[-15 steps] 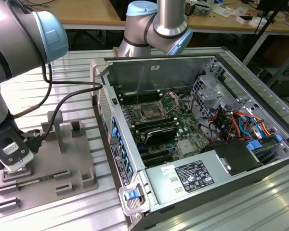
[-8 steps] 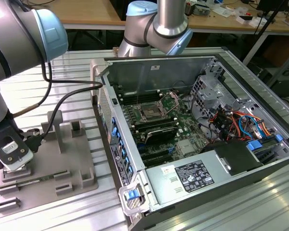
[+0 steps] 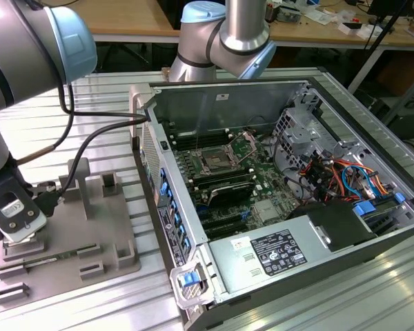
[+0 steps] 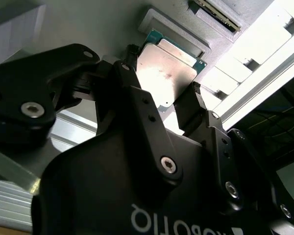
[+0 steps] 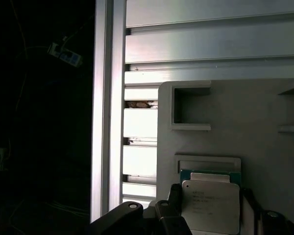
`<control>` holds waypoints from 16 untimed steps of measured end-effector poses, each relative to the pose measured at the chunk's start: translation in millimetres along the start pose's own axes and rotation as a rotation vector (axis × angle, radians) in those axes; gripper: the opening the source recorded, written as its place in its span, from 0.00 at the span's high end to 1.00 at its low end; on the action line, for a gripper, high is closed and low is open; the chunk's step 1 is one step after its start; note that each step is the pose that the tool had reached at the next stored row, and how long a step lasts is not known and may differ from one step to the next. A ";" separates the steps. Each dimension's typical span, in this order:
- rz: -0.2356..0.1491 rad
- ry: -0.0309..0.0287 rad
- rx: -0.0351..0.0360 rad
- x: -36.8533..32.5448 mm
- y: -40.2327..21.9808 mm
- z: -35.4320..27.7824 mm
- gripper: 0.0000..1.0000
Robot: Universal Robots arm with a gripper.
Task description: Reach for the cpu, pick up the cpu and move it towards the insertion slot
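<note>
One silvery, green-edged cpu (image 4: pixel 171 68) lies within the claw (image 4: pixel 162 74); whether gripped, cannot tell.

Cpu (image 4: pixel 164 73) gleams, smooth silvery metal; tray (image 3: pixel 117 234) matt grey plastic; bench (image 3: pixel 96 96) ribbed, shiny aluminium; case (image 3: pixel 221 103) bare steel.

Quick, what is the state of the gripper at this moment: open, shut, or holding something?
Gripper: open, with its fingers on either side of the cpu, which lies in the grey tray, not lifted.
</note>
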State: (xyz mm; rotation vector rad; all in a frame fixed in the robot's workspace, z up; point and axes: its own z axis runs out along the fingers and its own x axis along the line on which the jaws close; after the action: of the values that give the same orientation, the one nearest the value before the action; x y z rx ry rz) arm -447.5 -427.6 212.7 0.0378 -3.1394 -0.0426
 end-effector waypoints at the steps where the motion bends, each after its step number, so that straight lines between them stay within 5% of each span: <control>1: 0.000 0.0002 0.0001 0.0 0.0 -0.2 0.45; 16: 0.000 0.0002 0.0001 0.0 0.2 -5.8 0.45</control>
State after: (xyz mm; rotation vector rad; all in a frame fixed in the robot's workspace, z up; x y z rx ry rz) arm -447.5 -427.6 218.4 0.0378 -3.1392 -0.0424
